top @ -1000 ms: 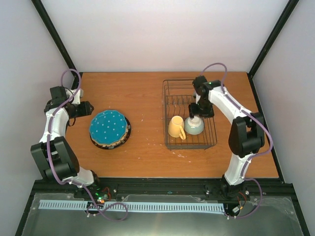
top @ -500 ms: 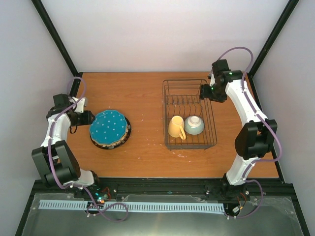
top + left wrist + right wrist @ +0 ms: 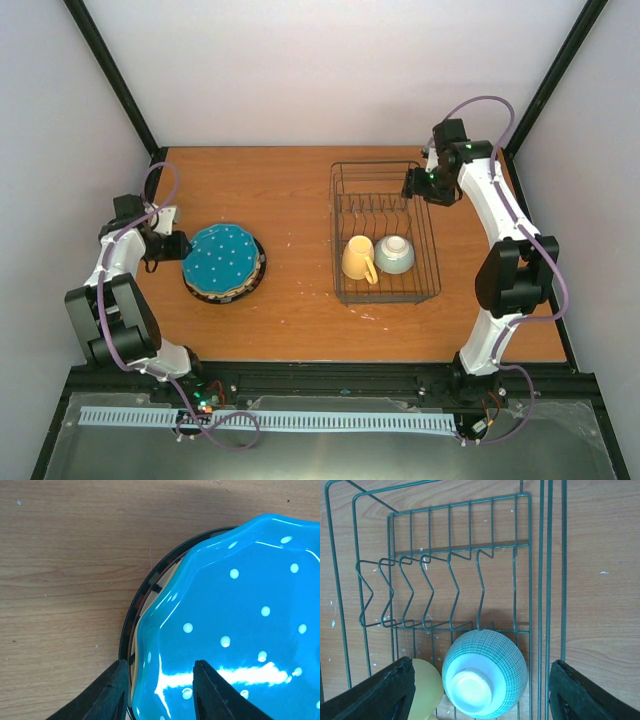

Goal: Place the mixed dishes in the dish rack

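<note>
Now left claw [image 3: 160, 677] straddles rim of teal plate [image 3: 240, 605], grip unclear; right claw [image 3: 481, 672] spread wide above dish rack [image 3: 540, 555].

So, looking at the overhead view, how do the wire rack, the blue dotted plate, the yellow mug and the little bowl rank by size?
1. Dish rack, clearly the largest.
2. Teal dotted plate.
3. Pale yellow mug and pale green bowl: they look about alike, too close to rank.

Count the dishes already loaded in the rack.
2: the yellow mug at the near end of the dish rack, and the green bowl, upside down, just right of it. Nothing else shows in the rack.
</note>
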Robot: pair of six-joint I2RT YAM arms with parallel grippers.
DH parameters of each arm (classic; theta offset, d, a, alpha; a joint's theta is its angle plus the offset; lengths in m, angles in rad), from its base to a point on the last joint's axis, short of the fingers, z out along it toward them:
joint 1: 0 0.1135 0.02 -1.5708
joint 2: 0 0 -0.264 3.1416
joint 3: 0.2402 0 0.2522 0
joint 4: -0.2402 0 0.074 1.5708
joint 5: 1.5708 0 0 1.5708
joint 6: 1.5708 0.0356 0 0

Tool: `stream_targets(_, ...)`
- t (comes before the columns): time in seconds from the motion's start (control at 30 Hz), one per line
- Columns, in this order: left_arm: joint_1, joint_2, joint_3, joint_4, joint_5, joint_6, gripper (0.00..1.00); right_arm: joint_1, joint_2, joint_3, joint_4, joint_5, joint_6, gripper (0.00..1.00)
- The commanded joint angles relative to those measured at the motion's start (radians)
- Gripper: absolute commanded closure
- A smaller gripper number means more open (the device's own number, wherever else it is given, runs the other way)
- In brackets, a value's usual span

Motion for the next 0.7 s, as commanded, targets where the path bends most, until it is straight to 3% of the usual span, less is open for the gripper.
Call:
stream_targets(0.0,0.008,0.028,0.029,0.006,-0.012,0.021,0.62,-0.023,0.019,0.027,0.007,-0.026,0.007,0.28)
stream_targets(0.37,0.008,0.113,0.052,0.022,-0.021,0.014,0.62,-0.037,0.043,0.053,-0.001,-0.048,0.005,0.28)
stream_targets(0.67,0.008,0.224,0.127,-0.001,0.011,0.007,0.78,-0.044,0.062,0.072,-0.015,-0.056,0.005,0.28)
